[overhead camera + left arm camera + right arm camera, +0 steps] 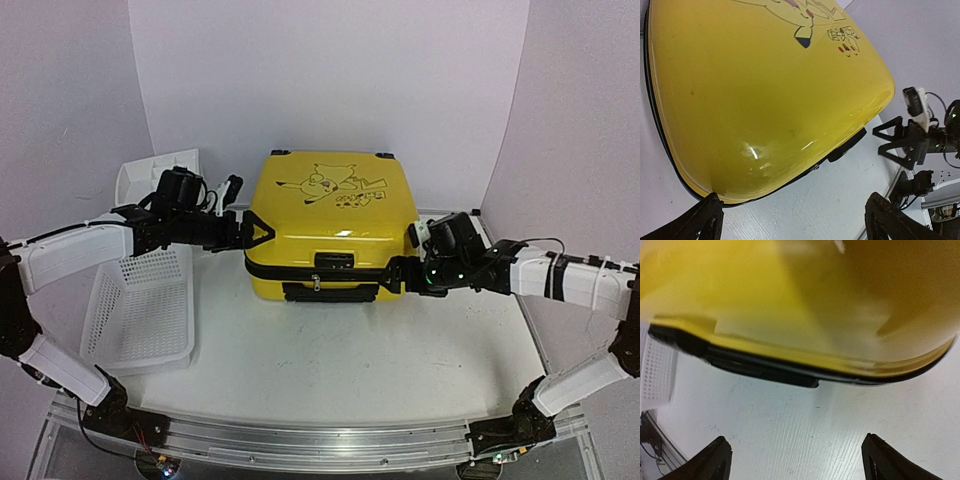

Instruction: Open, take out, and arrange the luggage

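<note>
**Both arms reach inward, jaws spread**

Left arm [70, 250]: elbow swung out wide to the left, white forearm running roughly level toward centre. Left gripper [258, 232] points right, fingers splayed in a wide V and holding nothing; in its wrist view the dark fingertips [705, 222] sit far apart at the bottom corners.

Right arm [575, 280]: mirrored, elbow out right, forearm angled inward. Right gripper [395, 275] points left and sits a little nearer the bases than the left one. Its jaws are wide and empty, fingertips [715, 460] well apart. The two grippers face each other, well apart
</note>
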